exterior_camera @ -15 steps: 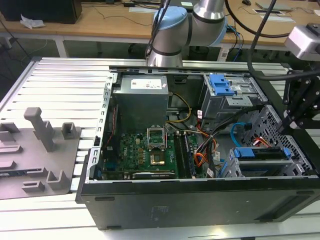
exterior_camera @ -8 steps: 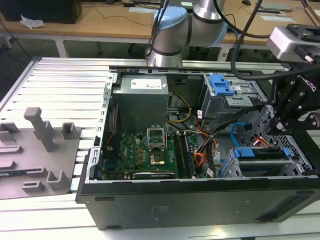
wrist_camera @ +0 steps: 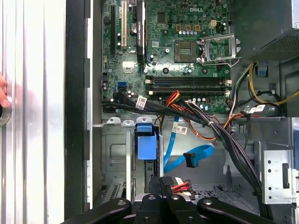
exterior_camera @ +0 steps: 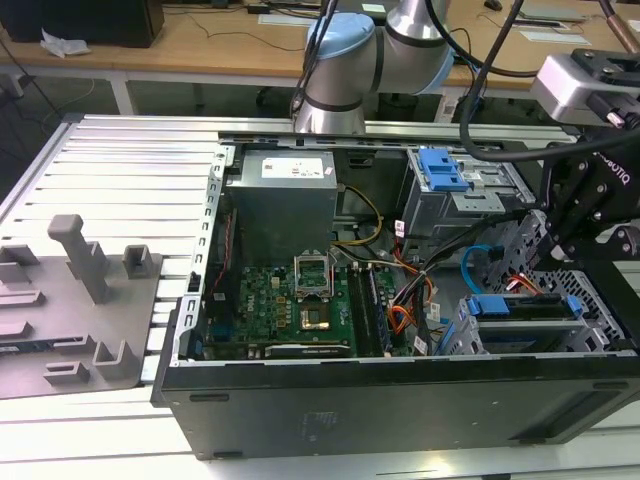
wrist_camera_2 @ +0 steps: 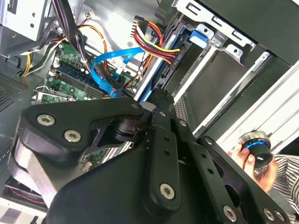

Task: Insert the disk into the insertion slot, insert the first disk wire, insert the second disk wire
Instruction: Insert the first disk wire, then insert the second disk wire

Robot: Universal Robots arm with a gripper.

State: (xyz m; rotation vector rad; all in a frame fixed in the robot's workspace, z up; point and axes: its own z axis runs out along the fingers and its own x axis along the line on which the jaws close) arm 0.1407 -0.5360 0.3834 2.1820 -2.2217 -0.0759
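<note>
While the black two-finger gripper (wrist_camera: pixel 162 181), jaws drawn narrow, hangs just beside the silver sheet-metal bay (wrist_camera: pixel 117 154) holding the blue-framed disk (wrist_camera: pixel 145 140), the thin flat blue cable (wrist_camera: pixel 175 156) near that gripper looks light and floppy, best pinched at its small stiff dark plug (wrist_camera: pixel 190 160).

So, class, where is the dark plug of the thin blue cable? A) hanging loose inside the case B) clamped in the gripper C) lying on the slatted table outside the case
A: in the first wrist view the plug of the second disk wire hangs free inside the case, apart from the gripper.
</note>
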